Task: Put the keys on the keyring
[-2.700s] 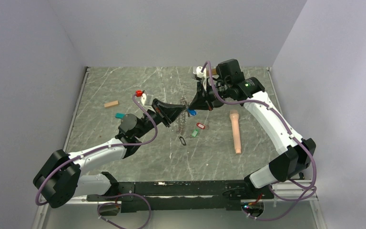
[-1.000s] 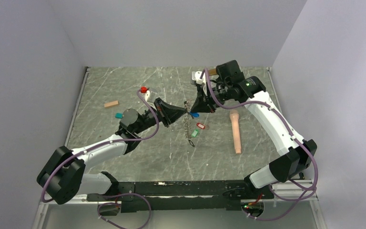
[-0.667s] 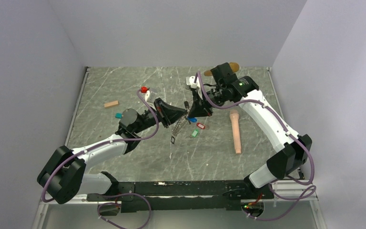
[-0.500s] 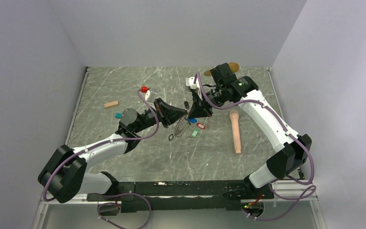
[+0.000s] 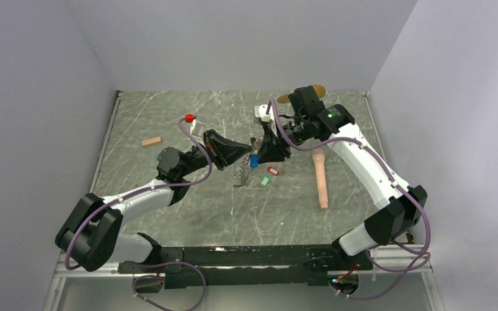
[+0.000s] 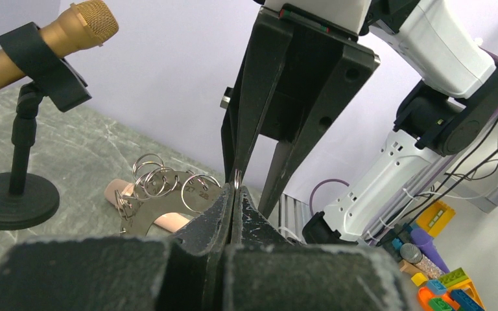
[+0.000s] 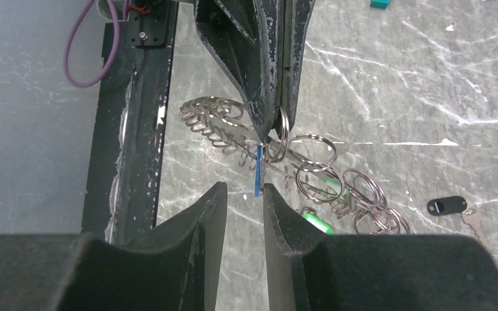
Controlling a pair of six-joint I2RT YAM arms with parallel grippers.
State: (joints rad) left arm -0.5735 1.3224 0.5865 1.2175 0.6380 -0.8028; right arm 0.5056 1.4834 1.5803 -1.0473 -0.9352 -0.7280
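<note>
Now you are pinching the keyring [image 7: 298, 170] with the left end effector [image 5: 249, 153], limp chain dangling over the worktop [image 5: 168, 116]. Your right end effector [image 7: 240, 194] is hanging spread around the blue key [image 7: 259, 170]. Probably light, slippery: be taking its tag [image 5: 254, 161], 6 o'clock of the pinch.

Green key [image 5: 264, 182]: blade too small
</note>
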